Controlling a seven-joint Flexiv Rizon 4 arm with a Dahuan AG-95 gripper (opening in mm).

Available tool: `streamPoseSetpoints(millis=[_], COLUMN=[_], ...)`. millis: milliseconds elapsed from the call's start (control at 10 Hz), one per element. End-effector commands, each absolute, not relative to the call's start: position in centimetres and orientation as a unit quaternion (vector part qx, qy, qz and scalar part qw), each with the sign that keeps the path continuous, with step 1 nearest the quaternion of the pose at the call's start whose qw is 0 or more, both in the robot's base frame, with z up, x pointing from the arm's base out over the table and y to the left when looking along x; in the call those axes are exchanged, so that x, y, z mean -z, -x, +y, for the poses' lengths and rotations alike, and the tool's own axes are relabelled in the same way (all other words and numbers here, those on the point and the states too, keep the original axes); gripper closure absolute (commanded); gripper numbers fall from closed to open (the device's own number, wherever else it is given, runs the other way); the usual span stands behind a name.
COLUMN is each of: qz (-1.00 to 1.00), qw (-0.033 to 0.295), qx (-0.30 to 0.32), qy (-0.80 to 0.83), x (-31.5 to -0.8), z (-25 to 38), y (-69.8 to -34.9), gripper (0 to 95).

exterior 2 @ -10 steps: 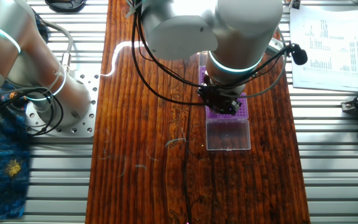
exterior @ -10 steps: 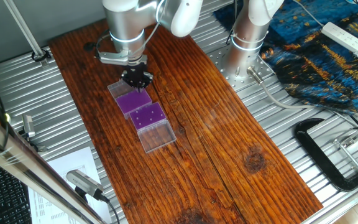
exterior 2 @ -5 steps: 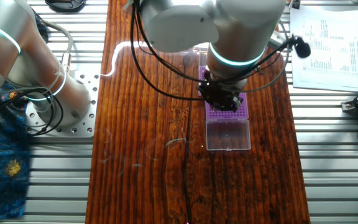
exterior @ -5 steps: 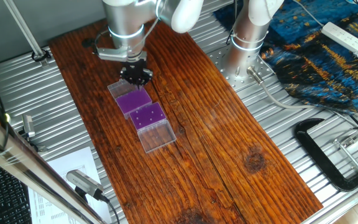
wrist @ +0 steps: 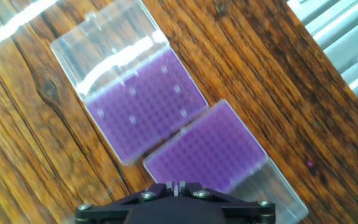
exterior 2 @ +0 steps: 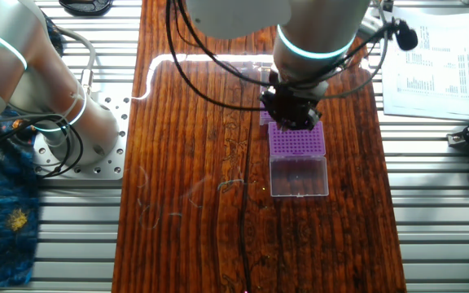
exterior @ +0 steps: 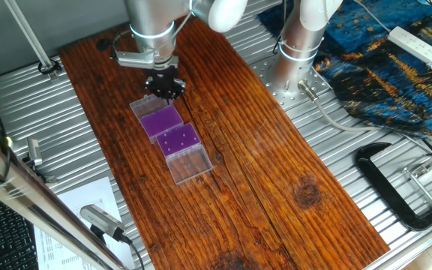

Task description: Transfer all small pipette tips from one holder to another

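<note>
- Gripper (exterior: 166, 88) hangs above the far purple rack (exterior: 160, 120), not touching it. In the other fixed view the gripper (exterior 2: 293, 114) covers part of that rack's top edge.
- Finger state: closed. The hand view shows the black gripper base (wrist: 176, 198) at the bottom edge, with the closed fingertips visible at the centre. Both fixed views show a dark cluster, with no gap resolvable.
- 2 purple racks sit side by side on the wooden table (exterior: 276, 172), touching at their long edges, each with a clear hinged lid folded out flat on the outer side.
- Small pipette tips (wrist: 179, 91): about 6 white dots scattered in the rack with tips (wrist: 145, 106), which lies farther from the camera in the hand view. Same rack in one fixed view (exterior: 179, 139), with dots visible there too.
- Rack nearest the gripper base in the hand view (wrist: 207, 149): purple grid, no white dots that I can make out.
- Clear lids: 1 at upper left in the hand view (wrist: 107, 40), the other at lower right (wrist: 278, 186).
- Off the board: black C-clamp (exterior: 392, 187) on the metal bench, printed paper (exterior 2: 426, 57).
</note>
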State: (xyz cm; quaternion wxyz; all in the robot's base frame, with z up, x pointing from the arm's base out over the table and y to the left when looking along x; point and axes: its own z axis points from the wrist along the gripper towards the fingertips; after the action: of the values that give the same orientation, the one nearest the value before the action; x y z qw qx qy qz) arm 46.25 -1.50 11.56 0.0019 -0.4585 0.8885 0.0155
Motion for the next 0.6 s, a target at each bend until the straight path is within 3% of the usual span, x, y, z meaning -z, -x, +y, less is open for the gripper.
streamPoseSetpoints(millis=[100, 600], qz=[0.9, 0.912], qw=[0.012, 0.005], qx=[-0.021, -0.006], qy=[0.435, 0.41], x=[-11.3, -10.5], z=[0.6, 4.3], y=[-46.7, -47.7], gripper=[95.0, 95.0])
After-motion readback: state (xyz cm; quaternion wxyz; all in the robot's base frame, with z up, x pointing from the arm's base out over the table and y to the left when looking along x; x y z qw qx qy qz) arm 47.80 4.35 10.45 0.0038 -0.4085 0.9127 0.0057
